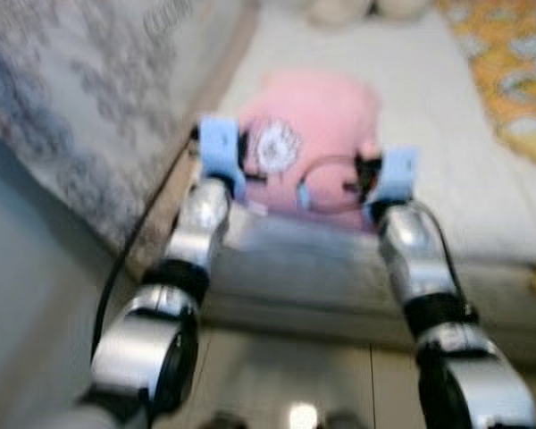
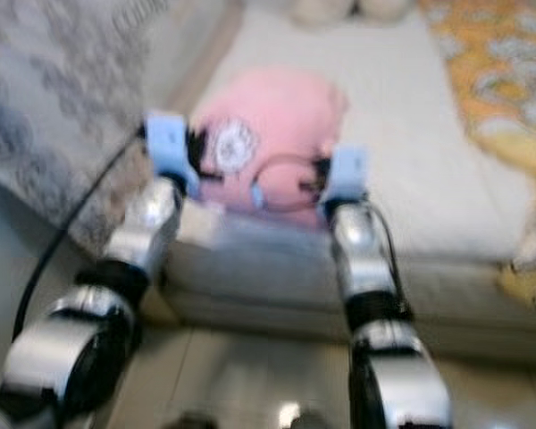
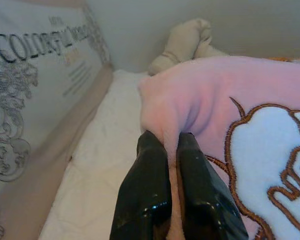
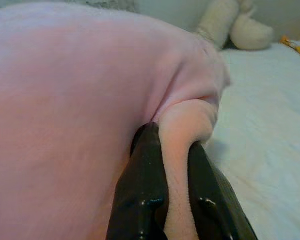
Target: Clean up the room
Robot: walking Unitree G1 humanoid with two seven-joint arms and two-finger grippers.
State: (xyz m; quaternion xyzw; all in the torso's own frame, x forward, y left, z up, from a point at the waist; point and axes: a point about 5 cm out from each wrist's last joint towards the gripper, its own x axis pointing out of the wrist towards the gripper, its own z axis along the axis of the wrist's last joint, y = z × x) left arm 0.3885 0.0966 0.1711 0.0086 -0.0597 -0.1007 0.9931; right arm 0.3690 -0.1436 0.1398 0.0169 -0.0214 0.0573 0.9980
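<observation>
over the white bed (image 1: pixel 447 143) — both grippers (image 3: pixel 172 145) (image 4: pixel 175 137) pinching pink pillow (image 1: pixel 317 134)

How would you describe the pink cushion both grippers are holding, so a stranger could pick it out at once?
Find the white mattress beside the grey patterned panel. At its near edge lies the pink plush cushion, pinched by the left gripper and right gripper. Unlike the beige soft toy beyond, it is pink with a white embroidered patch.

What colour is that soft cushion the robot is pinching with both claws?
Pink cushion, with a white patch outlined in brown; clearest in the left wrist view.
</observation>
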